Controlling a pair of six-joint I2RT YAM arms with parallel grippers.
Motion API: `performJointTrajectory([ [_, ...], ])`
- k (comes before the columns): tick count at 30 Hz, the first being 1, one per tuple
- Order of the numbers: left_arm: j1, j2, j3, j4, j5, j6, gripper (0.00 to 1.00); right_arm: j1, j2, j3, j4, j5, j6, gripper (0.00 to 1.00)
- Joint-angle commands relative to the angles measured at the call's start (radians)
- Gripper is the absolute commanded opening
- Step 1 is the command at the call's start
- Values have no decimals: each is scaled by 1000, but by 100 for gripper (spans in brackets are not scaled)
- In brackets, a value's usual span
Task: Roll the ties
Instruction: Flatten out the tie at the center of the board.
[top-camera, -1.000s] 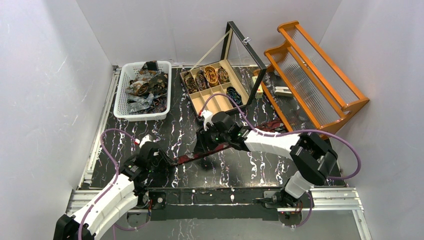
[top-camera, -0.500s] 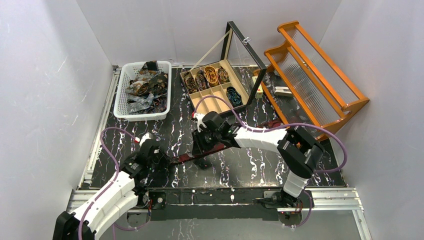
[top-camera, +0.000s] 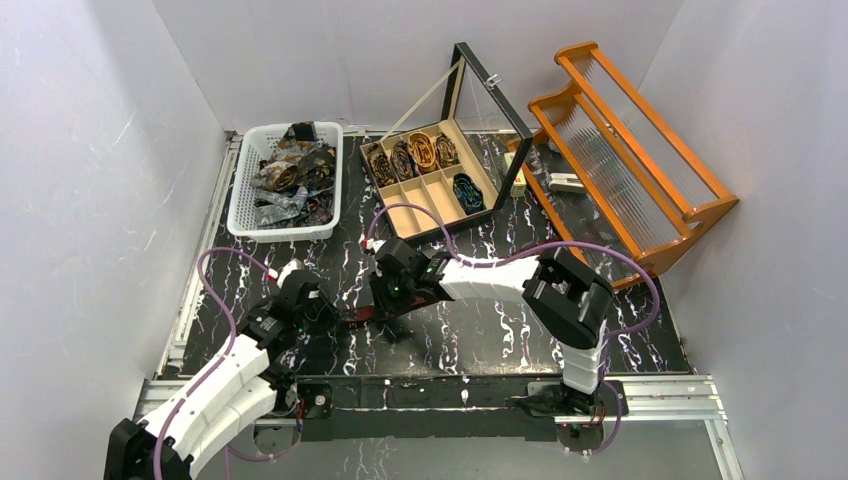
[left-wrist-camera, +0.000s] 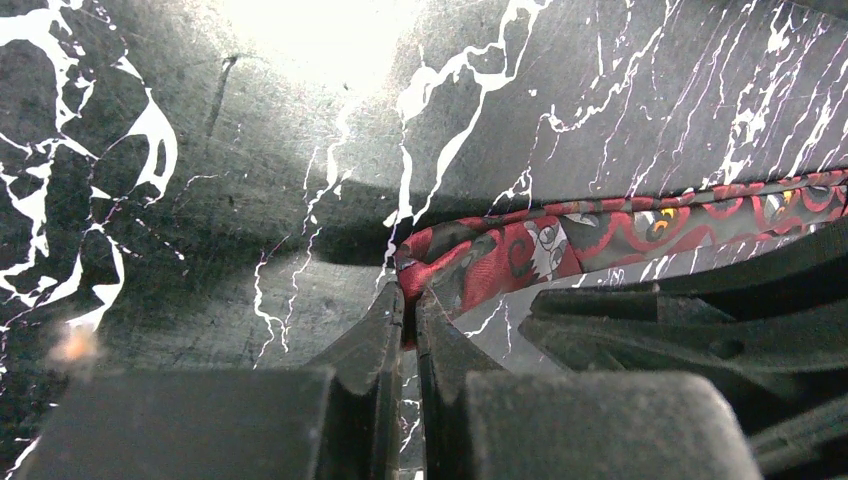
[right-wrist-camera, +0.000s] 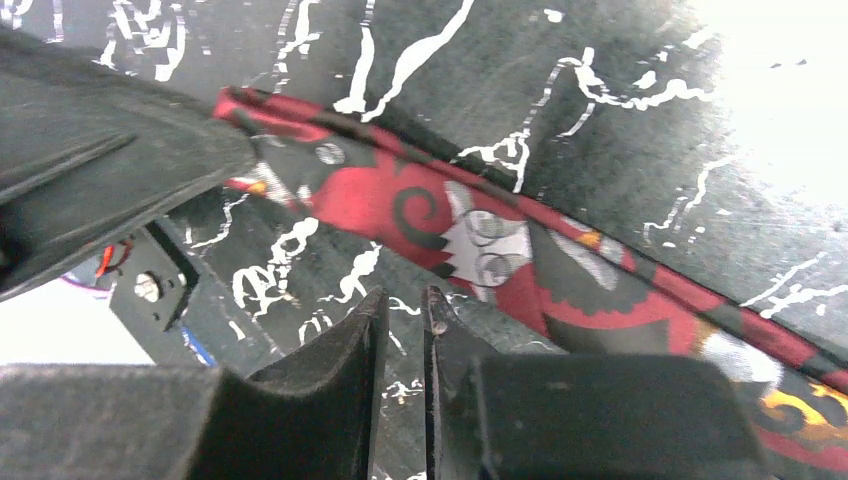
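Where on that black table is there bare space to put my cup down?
Bare tabletop lies between the red tie and the front rail, and between the right arm and wooden rack. Crowded: left gripper and right gripper meet at the tie; basket and tie box fill the back.

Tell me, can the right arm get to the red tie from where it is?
Probably yes. The right gripper sits right beside the red tie, jaws a little apart, and nothing lies between them. The left gripper pinches only the tie's end, so that stretch is free.
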Motion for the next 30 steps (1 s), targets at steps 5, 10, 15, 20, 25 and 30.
performJointTrajectory([
  [5,-4,-50,24,-102,-42,-6,0,-5,28,97,-85,31,6,26],
  [10,-4,-48,27,-110,-50,-9,0,-5,12,101,-77,59,10,26],
  [15,-3,-41,35,-112,-49,-5,0,-6,51,109,-97,81,30,26],
  [20,-4,-40,42,-116,-49,-4,0,-6,126,154,-154,87,28,26],
  [25,-4,-39,48,-119,-47,-3,0,-5,176,184,-205,85,22,26],
  [30,-4,-31,72,-123,-50,2,0,-6,173,185,-209,83,20,25],
])
